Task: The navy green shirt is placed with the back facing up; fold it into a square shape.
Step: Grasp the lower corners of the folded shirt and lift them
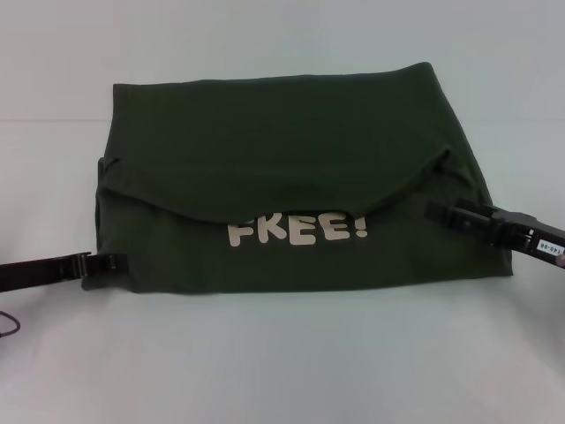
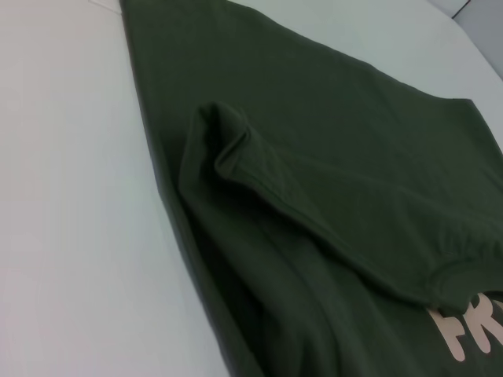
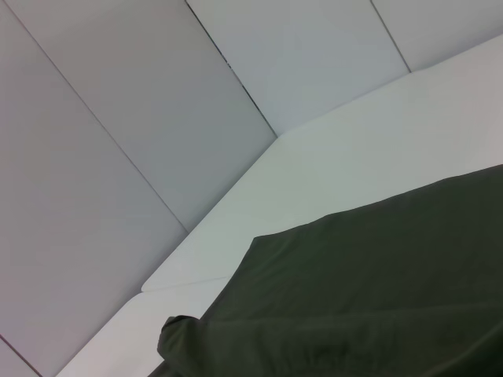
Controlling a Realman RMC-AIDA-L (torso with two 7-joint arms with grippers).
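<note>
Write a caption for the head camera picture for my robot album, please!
Two grippers, left and right, at the sides of a partly folded green shirt with "FREE!" showing, on a white table.

Head view looks down; both wrist views skim the shirt (image 1: 291,168) closely.

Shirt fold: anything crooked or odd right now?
Yes. On the navy green shirt, the folded-over flap's edge sags in a curve, clipping the top of the FREE! lettering. A bunched fabric lump sits at its left end. Left gripper and right gripper flank it.
</note>
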